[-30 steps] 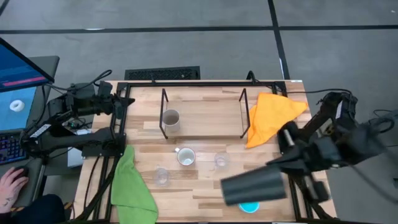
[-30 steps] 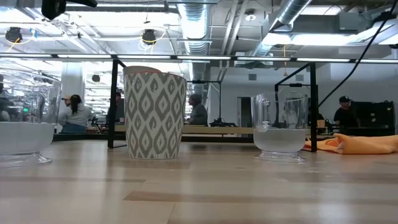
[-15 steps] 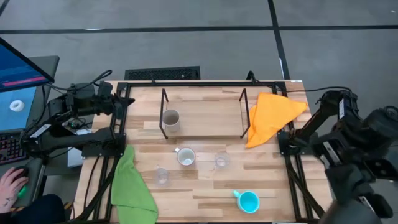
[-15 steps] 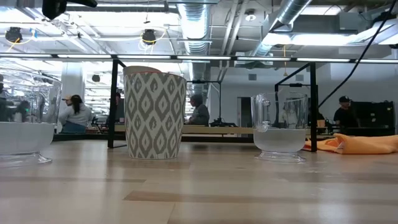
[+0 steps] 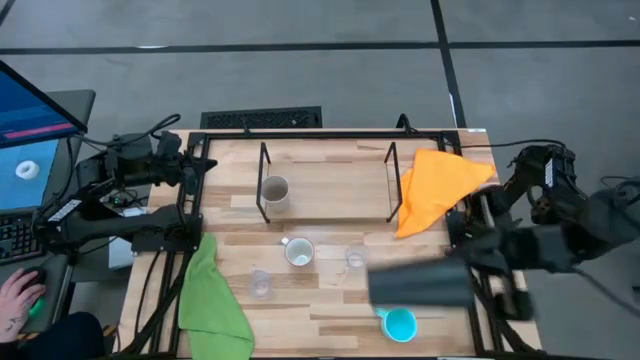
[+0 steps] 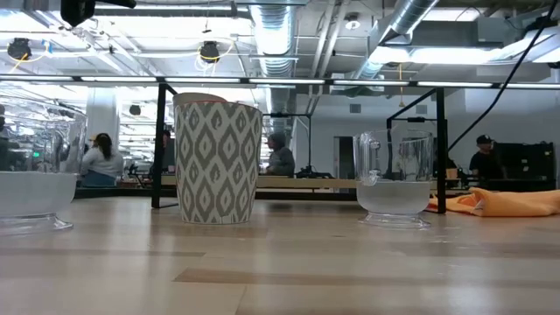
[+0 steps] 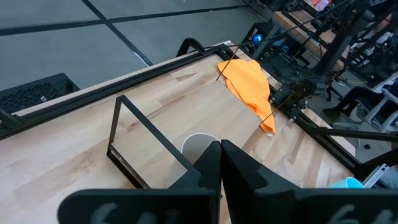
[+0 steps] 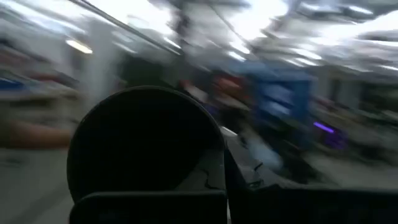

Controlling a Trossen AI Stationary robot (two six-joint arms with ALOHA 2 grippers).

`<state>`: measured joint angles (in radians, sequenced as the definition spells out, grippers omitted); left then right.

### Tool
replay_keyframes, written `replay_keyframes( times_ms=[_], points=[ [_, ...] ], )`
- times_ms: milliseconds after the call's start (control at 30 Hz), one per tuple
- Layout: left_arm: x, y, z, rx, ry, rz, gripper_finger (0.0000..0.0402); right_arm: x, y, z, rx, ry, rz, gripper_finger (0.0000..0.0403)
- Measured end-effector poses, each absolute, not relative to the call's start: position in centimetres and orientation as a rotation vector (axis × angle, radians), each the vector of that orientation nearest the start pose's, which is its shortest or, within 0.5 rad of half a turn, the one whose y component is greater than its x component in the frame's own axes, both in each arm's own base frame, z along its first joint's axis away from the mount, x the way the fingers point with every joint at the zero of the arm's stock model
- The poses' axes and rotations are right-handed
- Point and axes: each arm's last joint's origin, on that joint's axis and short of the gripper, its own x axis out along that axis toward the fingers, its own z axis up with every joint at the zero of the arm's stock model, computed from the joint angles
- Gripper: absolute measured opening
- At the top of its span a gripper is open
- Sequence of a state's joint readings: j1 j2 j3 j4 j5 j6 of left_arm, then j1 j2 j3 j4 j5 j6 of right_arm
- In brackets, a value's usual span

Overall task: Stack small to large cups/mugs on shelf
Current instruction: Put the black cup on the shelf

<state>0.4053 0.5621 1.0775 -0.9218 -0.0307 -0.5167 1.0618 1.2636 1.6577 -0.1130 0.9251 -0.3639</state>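
My right gripper (image 5: 462,272) is shut on the black mug (image 5: 420,285), which it carries above the table's near right part, over the light blue mug (image 5: 399,323). The grey-beige mug (image 5: 274,191) stands on the shelf's (image 5: 330,205) board at its left end. The white patterned mug (image 5: 299,252) and two clear glass cups (image 5: 356,257) (image 5: 260,284) stand on the table in front of the shelf. My left gripper (image 7: 219,155) is shut and empty, above the table's left edge. My right gripper holds the black mug, which is lifted clear of the table and lies on its side, pointing toward the table's left. In the right wrist view the mug's round dark body (image 8: 146,143) stands just ahead of the fingers. Motion blur hides which part they hold.
An orange cloth (image 5: 437,185) lies by the shelf's right end and a green cloth (image 5: 210,300) hangs over the near left edge. A black outer frame (image 5: 330,133) rims the table. A person's hand (image 5: 18,298) rests on a mouse at far left.
My right gripper, carrying the black mug, has swung out past the table's right edge and then back toward the left over the near right part of the table. The mug has stayed lifted clear. The mugs and cups on the table have not moved.
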Motion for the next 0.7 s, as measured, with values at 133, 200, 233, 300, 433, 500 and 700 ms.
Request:
replay_keyframes(
  times_ms=[133,200,233,300,433,500,700],
  points=[
    [6.3,2.8,37.9,-0.590,0.280,0.529,0.0000,14.7,18.1,51.5,-0.229,-0.051,-0.177,0.0003],
    [6.3,2.8,37.9,-0.601,0.276,0.533,0.0000,15.7,17.8,51.1,-0.304,0.000,-0.311,0.0004],
    [6.3,2.8,37.9,-0.603,0.276,0.535,0.0000,16.2,17.6,50.9,-0.345,0.024,-0.369,0.0005],
    [6.3,2.8,37.9,-0.602,0.275,0.538,0.0000,17.4,17.4,50.5,-0.431,0.074,-0.465,0.0005],
    [6.3,2.9,37.9,-0.610,0.266,0.561,0.0000,19.7,16.9,49.6,-0.582,0.169,-0.595,0.0005],
    [6.3,2.9,37.9,-0.622,0.257,0.582,0.0000,20.9,16.6,49.1,-0.662,0.226,-0.657,0.0005],
    [6.2,3.0,37.9,-0.637,0.246,0.604,0.0000,24.2,15.8,47.4,-0.844,0.391,-0.807,0.0005]
  ],
)
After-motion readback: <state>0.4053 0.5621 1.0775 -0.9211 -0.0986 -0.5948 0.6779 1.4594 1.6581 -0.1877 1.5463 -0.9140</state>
